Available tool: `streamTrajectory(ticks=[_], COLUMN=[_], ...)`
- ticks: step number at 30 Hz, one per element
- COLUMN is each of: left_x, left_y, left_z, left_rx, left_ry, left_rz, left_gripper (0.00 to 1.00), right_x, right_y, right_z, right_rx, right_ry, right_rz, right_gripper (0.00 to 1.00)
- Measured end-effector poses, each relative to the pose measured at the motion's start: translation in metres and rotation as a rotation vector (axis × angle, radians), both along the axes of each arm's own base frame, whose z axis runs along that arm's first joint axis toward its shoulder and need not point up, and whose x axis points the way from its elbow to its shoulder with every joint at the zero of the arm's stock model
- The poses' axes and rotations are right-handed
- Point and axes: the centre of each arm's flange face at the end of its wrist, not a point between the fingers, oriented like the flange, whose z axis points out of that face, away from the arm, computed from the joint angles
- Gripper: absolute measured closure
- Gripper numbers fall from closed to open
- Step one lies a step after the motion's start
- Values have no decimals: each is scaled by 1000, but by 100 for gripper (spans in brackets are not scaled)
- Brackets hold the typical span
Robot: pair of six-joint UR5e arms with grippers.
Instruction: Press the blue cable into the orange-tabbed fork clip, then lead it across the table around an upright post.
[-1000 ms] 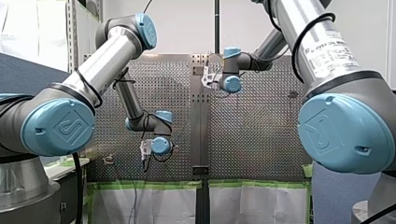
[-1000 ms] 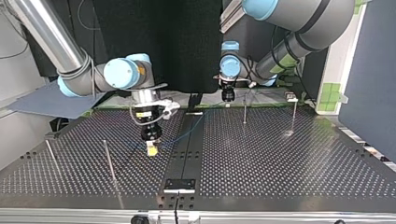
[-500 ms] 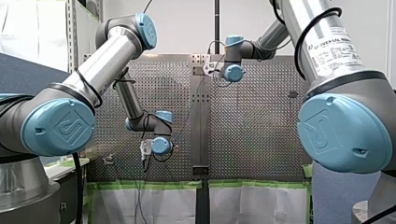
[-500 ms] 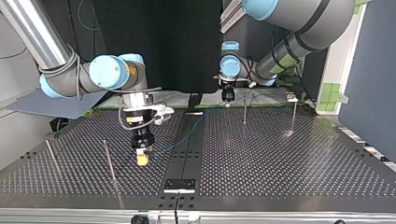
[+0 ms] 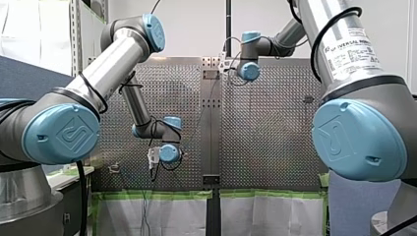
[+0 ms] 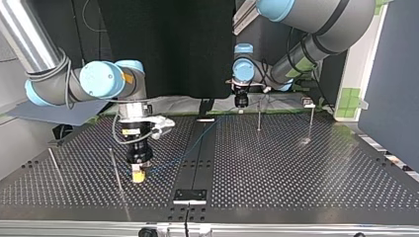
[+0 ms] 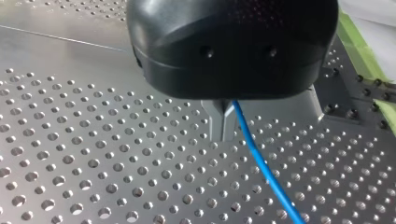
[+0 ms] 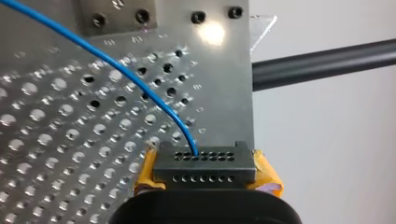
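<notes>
- The blue cable (image 7: 259,164) is being pinched by my left gripper (image 7: 223,135), whose metal fingers (image 7: 215,121) look closed on it just above the perforated table (image 6: 296,173); from the fingers it is running across to the block in my right gripper
- Its other end is being held by my right gripper (image 6: 139,174); the yellow pads (image 8: 267,176) are being pressed against both sides of a black connector block (image 8: 204,165), into which the cable runs
- In the top view the cable is being stretched low over the table between the two grippers, from the far edge near the middle to the view's left; there my right gripper is hanging just beside an upright post (image 6: 115,169)
- The orange-tabbed fork clip is not being made out in any view, so whether the cable is seated in it cannot be told
- The cable is being judged thin, light and limp, since it is bending in a soft arc at the block; it is likely to follow a pull but buckle under a push, and its smooth jacket may slide through metal fingers under tension
- The rigid block is being judged the surest place to hold; for pressing into a clip, a grip close beside the clip is being advised, so that only a short stretch is left to flex; the pull is best being kept gentle where the cable enters the block
</notes>
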Motion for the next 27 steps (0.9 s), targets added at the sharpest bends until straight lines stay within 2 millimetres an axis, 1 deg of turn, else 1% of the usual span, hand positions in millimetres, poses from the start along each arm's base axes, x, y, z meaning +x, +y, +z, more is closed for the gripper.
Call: streamTrajectory(ticks=[5,9,27], left_x=[0,0,-1], left_y=[0,0,0], left_z=[0,0,0], left_rx=[0,0,1], left_ry=[0,1,3], left_rz=[-2,-1,0], left_gripper=[100,100,100], right_x=[-8,-15,-51], right_y=[-4,-8,-35], right_z=[13,19,20], right_rx=[-11,-15,-10], right_ry=[-8,-11,-10], right_rz=[-12,-24,-88], right_gripper=[98,98,98])
